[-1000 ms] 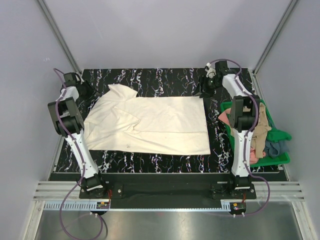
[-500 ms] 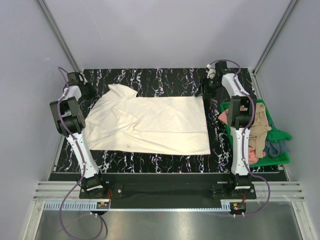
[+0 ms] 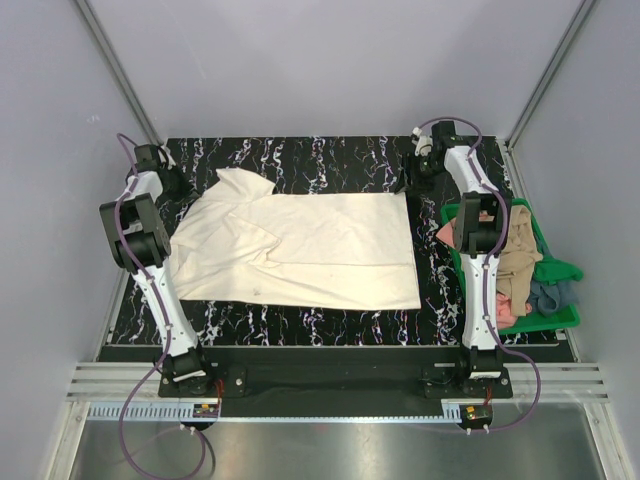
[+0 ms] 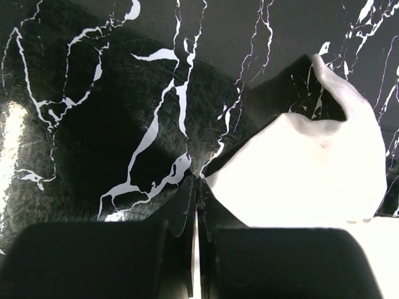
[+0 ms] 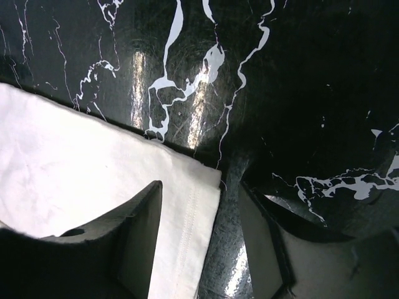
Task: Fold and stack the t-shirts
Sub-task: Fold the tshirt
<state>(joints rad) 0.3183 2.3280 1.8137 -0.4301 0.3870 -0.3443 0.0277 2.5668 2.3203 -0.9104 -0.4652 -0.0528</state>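
The left fingers [image 4: 182, 212] were seen pressed together, tips down on the desk [image 4: 93, 93], with the pale edge of the cream t-shirt [image 4: 305, 168] lying just at their right side. Whether any cloth was nipped between them could not be told, since only a thin light line showed in the seam. The right fingers [image 5: 140, 230] were held apart and set astride the shirt's hem corner, one over the cloth and the other over bare desk, with nothing clamped. From overhead the garment was found spread flat across the middle of the desk, its long axis running left to right, with sleeves and collar toward the left arm and the straight hem toward the right arm, so that each set of fingers was placed at one far corner. A fold of the far edge toward the near edge was judged the likely coming move, and it would depend on both corners being caught. The stitched hem was shown only by the right wrist view. The green bin [image 3: 562, 270] beside the right arm, with a tan t-shirt [image 3: 520, 255], a salmon-pink t-shirt [image 3: 447, 232] and a grey-blue t-shirt [image 3: 552, 296] heaped in it, was shown only from above.
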